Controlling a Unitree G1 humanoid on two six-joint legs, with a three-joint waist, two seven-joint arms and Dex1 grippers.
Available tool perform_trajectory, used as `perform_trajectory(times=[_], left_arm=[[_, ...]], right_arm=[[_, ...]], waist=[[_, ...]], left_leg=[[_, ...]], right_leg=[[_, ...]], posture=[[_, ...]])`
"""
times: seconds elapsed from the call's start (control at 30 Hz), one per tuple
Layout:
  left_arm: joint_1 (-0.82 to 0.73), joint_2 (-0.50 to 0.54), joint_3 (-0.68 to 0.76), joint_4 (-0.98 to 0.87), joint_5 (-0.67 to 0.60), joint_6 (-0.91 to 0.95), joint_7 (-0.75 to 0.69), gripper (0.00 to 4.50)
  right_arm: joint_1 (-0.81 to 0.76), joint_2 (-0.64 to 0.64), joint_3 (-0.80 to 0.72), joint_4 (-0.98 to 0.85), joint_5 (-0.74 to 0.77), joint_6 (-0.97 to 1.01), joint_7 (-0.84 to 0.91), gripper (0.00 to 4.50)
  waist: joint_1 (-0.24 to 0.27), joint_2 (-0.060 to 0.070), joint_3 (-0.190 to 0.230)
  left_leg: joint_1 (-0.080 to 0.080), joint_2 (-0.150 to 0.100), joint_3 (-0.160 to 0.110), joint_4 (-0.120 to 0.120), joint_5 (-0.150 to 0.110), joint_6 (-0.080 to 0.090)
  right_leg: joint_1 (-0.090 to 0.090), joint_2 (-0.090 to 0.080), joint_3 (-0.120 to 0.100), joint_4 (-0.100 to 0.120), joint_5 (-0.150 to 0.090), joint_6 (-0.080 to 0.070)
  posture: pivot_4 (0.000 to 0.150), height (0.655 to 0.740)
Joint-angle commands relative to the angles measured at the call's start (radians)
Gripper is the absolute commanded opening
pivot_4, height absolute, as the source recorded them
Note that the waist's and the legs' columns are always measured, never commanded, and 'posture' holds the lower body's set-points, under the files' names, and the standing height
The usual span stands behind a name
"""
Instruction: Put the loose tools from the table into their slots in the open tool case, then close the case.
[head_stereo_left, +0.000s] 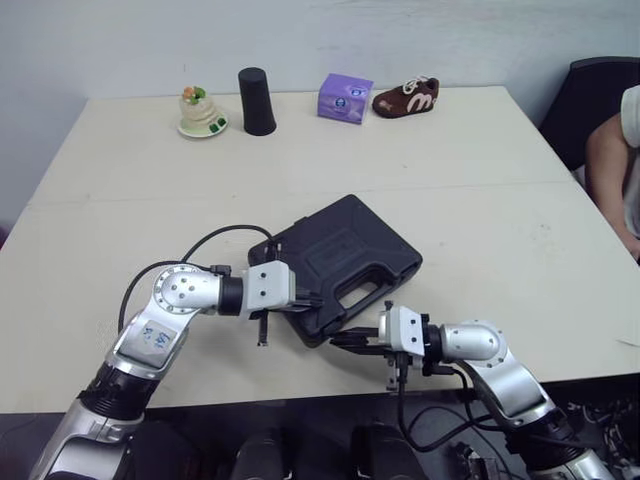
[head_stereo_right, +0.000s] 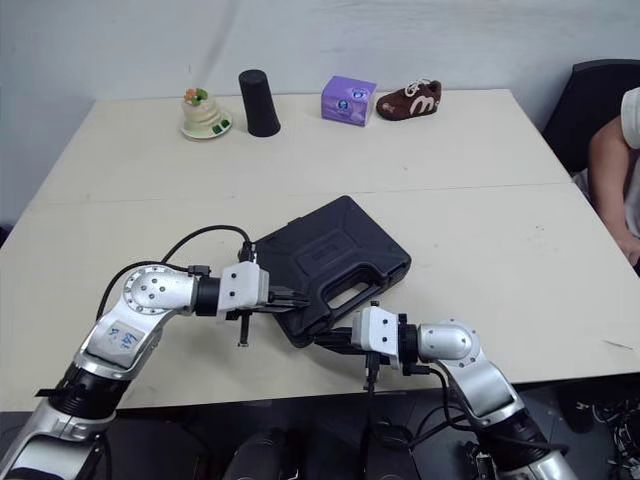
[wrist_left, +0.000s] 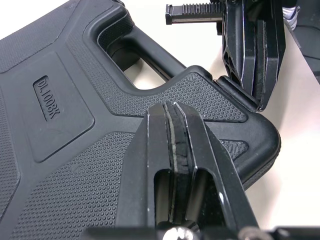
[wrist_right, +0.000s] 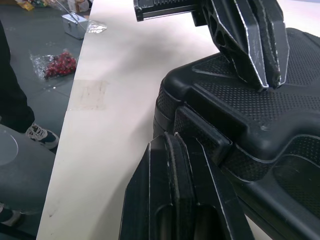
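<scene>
Lying closed on the pale matte table (head_stereo_left: 480, 200), the black moulded-plastic tool case (head_stereo_left: 345, 255) sits skewed, with one corner toward the robot. Its lid has smooth recessed panels and a fine stippled grain around the cut-out carry handle (wrist_left: 145, 65).

The left gripper (head_stereo_left: 305, 297) has its two black fingers pressed flat together with nothing between them. Their tip rests on the stippled lid just inside the near corner.

The right gripper (head_stereo_left: 340, 340) comes in low from the table edge. Its fingers are likewise together and empty, and their tip is at a raised rectangular latch tab (wrist_right: 202, 132) on the case's front wall; contact looks likely but can't be confirmed.

At the far edge stand a black tapered cup (head_stereo_left: 257, 101), a purple box (head_stereo_left: 345, 97) and a brown shoe (head_stereo_left: 407, 97).
</scene>
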Motion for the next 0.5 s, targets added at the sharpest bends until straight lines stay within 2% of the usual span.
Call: perform_trajectory(times=[0.03, 0.5], left_arm=[[0.081, 0.032, -0.087, 0.073, 0.053, 0.044, -0.04, 0.03], [0.106, 0.052, -0.095, 0.083, 0.077, 0.055, -0.031, 0.03]], right_arm=[[-0.032, 0.024, -0.01, -0.015, 0.02, -0.002, -0.015, 0.0], [-0.076, 0.067, -0.058, 0.018, 0.102, 0.131, -0.033, 0.0]], waist=[[-0.005, 0.0, -0.001], [-0.02, 0.001, -0.003]], left_leg=[[0.0, 0.0, 0.0, 0.0, 0.0, 0.0], [0.002, 0.001, 0.0, 0.0, 0.0, 0.0]], right_leg=[[0.0, 0.0, 0.0, 0.0, 0.0, 0.0], [0.001, 0.0, 0.001, 0.002, 0.0, 0.0]], posture=[[0.15, 0.74], [0.15, 0.74]])
